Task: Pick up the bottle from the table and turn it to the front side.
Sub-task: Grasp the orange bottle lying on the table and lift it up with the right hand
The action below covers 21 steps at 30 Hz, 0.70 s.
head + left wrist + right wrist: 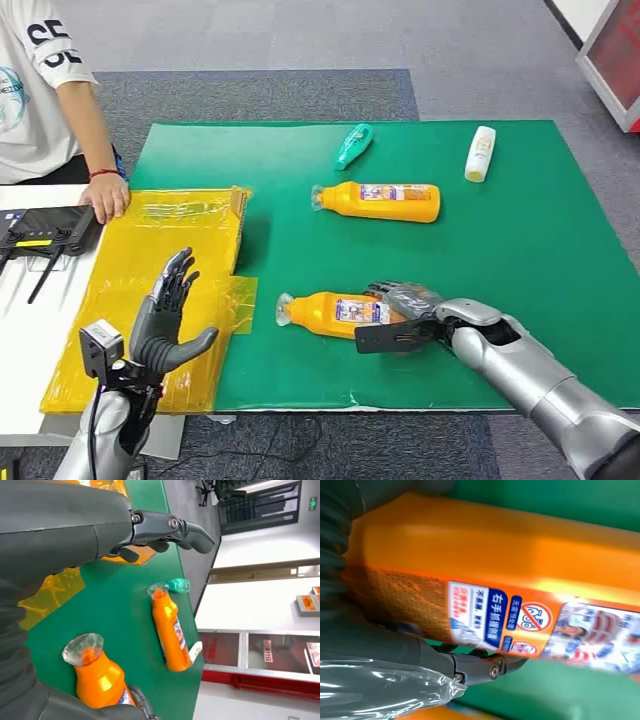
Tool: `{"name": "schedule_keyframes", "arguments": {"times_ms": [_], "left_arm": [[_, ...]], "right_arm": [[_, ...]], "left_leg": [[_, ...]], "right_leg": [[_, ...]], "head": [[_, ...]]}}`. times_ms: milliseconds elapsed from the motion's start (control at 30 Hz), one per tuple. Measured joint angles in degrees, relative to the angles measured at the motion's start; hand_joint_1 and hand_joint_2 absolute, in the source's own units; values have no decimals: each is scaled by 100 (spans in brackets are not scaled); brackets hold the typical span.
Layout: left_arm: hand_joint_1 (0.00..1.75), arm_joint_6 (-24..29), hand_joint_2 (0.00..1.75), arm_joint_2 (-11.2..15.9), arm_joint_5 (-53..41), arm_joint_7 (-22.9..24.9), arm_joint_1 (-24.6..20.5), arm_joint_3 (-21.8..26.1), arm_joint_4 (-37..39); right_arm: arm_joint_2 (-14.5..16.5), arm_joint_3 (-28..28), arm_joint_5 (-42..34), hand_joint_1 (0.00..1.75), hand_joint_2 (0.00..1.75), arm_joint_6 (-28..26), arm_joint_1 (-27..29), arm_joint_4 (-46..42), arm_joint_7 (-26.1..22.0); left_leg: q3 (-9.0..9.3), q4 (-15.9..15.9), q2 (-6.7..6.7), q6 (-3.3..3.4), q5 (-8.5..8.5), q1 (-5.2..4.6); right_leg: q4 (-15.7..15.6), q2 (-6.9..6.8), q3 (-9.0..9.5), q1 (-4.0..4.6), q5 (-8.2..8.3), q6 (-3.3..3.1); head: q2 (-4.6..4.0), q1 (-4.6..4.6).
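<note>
The near orange bottle point(332, 312) lay on its side on the green mat point(528, 230) of the worktop, cap pointing left. The right hand point(400, 318) grasped its base end, fingers point(392, 292) over the body. The left hand point(167, 318) hovered released above the yellow sheet point(151, 250), fingers spread.

Orange bottle point(332, 312) lies flat on green mat point(528, 230), label up.

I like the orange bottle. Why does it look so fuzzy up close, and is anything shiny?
In the right wrist view the orange bottle sits too near the camera, so it blurs; glare streaks its side. In the head view it looks sharp, beside the right hand. In the left wrist view the bright wall washes out.
</note>
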Motion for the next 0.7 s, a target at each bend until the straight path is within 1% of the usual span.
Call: {"name": "schedule_keyframes", "arguments": {"times_ms": [400,633,667,700], "left_arm": [[0,-22,175,-4,39,4,-29,0,5],[0,-24,175,-5,64,4,-25,0,5],[0,-24,175,-5,69,4,-25,0,5],[0,-24,175,-6,72,4,-24,0,5]], "right_arm": [[102,3,74,0,175,-89,-22,180,35],[150,1,228,2,175,-158,-9,213,163],[155,0,241,12,175,-164,-8,218,168],[159,-1,250,52,175,-169,-6,222,170]], "left_leg": [[41,0,1,-2,-11,0],[57,0,1,-3,-11,0],[59,0,1,-2,-12,0],[60,0,1,-2,-12,0]], "right_leg": [[-2,1,40,0,-2,-1],[-2,2,54,1,-3,-1],[-2,2,57,1,-3,-1],[-2,2,59,1,-3,-1]], "head": [[0,1],[0,1],[0,1],[0,1]]}}
